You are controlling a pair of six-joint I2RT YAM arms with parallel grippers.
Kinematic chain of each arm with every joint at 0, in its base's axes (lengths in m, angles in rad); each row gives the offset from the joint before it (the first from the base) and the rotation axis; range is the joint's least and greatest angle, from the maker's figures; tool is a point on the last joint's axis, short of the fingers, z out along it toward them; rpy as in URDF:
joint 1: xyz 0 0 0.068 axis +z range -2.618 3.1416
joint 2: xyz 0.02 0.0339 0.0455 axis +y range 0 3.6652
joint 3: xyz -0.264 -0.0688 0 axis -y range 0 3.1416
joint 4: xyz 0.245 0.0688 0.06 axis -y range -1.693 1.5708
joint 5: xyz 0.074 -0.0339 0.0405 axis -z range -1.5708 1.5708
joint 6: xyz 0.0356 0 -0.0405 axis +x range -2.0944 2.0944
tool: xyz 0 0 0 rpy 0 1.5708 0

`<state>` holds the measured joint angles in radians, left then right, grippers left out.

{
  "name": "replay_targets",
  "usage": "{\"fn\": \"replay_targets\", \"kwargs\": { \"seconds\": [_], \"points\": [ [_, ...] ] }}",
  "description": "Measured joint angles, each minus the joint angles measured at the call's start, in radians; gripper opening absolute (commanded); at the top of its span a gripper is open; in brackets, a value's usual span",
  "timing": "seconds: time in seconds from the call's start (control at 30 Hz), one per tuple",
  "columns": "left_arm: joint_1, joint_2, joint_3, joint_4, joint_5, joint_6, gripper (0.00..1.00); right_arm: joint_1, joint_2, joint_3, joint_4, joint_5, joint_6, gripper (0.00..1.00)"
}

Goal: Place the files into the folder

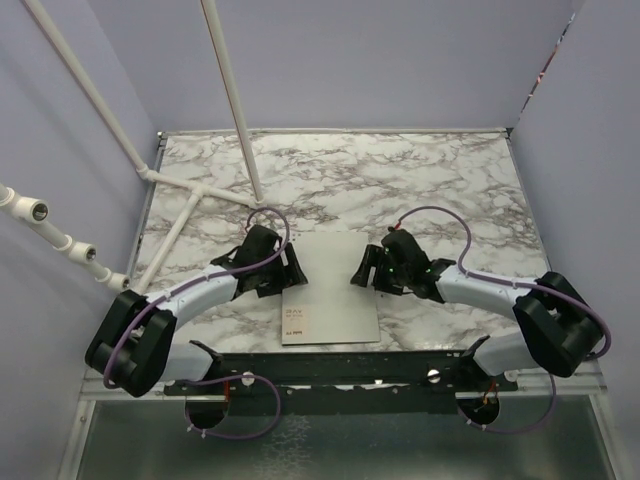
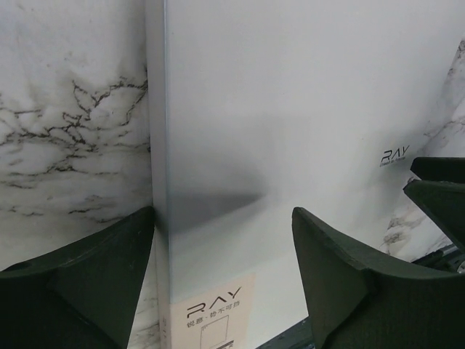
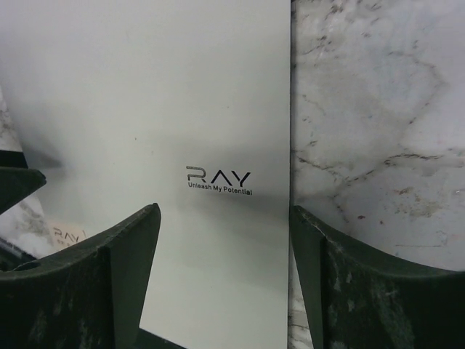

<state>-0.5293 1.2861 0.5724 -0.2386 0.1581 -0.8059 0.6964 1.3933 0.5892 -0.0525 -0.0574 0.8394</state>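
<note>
The white-and-grey marble-patterned table (image 1: 400,180) carries the flat rectangular grey folder (image 1: 335,285), which lies closed at the near middle between the two arms, cover up. The printed white paper files show in no view, so I cannot tell whether they are inside it. The left gripper (image 1: 292,272) straddles the folder's spine edge with its fingers spread. The right gripper (image 1: 362,272) is likewise spread across the opposite long edge, one finger over the cover and one over bare marble. Neither pinches anything. A small reddish label (image 1: 297,322) sits at the near-left corner. Judging by its look, the folder is light, thin and fairly stiff, with a smooth cover that could slide. It lies flush on the table, so the straddled right edge seems the place to lift it.
</note>
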Motion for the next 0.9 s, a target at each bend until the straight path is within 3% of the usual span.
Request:
{"fn": "replay_targets", "kwargs": {
  "seconds": [0.2, 0.63, 0.9],
  "points": [
    [0.004, 0.082, 0.043, 0.069, 0.014, 0.002, 0.73, -0.008, 0.019, 0.031, -0.023, 0.099, -0.002, 0.75],
    [0.003, 0.282, 0.191, 0.164, 0.043, 0.008, 0.71, -0.143, 0.097, 0.118, -0.062, 0.129, -0.066, 0.74],
    [0.003, 0.309, 0.207, 0.209, 0.066, 0.019, 0.81, -0.155, 0.115, 0.167, -0.13, 0.153, -0.113, 0.82]
  ]
}}
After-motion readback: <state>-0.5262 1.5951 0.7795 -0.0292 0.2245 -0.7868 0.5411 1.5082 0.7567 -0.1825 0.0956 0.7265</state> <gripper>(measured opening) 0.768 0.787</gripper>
